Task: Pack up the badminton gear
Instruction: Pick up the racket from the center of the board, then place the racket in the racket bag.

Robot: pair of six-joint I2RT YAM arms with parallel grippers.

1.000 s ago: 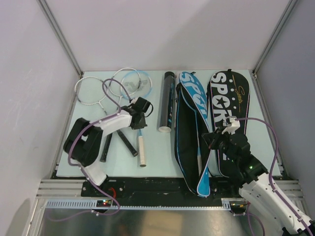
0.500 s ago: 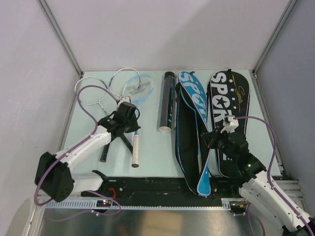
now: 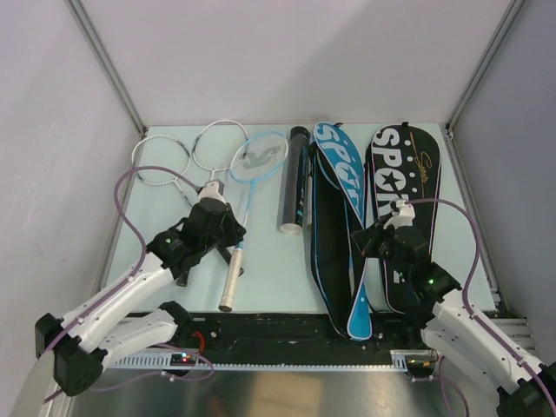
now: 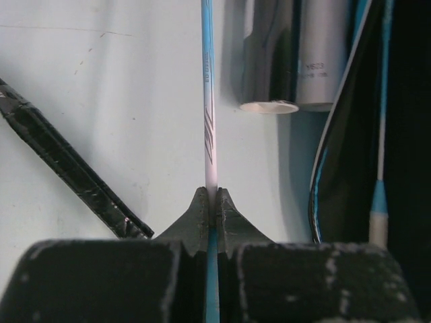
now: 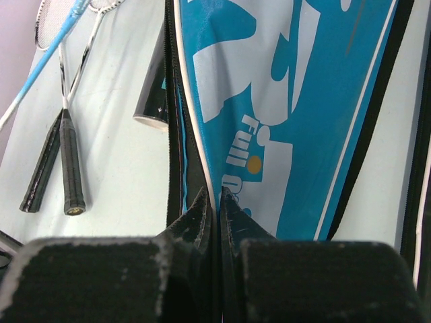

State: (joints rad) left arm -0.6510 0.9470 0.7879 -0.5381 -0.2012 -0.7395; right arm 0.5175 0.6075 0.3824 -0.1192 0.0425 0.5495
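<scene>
My left gripper (image 4: pixel 212 204) clamps the blue racket (image 4: pixel 208 101) by its shaft, my right gripper (image 5: pixel 216 202) pinches the blue bag (image 5: pixel 269 101) edge; two white rackets (image 3: pixel 162 162) and black tube (image 3: pixel 295 178) not packed yet.

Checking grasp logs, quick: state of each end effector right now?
Left end effector: closed on the blue racket, at its shaft.
Right end effector: closed on the blue bag, at its edge.

We see tube (image 3: pixel 296 178) glossy black, plastic-looking. Left of it: racket shaft (image 4: pixel 208 101) smooth gloss paint, black grip (image 4: pixel 67 168) matt wrap. Right of it: bag cover (image 5: pixel 269 101) cloth w/ slight sheen; table (image 3: pixel 261 261) matt.
</scene>
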